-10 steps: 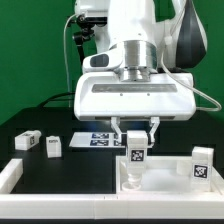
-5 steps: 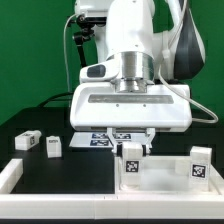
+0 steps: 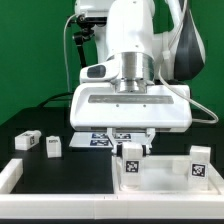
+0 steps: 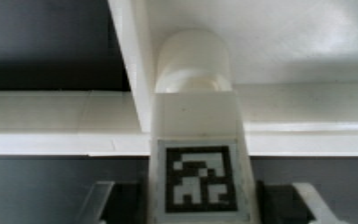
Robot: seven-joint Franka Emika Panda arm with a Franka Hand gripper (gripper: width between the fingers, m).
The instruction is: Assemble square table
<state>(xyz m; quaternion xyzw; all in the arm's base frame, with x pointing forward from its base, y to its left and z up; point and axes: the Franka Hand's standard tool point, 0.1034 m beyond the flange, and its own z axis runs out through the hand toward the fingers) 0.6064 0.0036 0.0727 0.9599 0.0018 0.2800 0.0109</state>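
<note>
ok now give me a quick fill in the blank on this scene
1. The gripper holds ___ tagged leg at the slab.
2. ___ loose legs lie on the black table at the exterior view's left.
3. Another leg stands upright at the slab's exterior-view ___ end.
Missing words: one; two; right.

Four small white blocky plastic legs are showing: the leftmost leg, the second leg beside it, the middle leg and the right leg. One white rimmed square plastic slab is lying near, one flat white marker board farther back.
</note>
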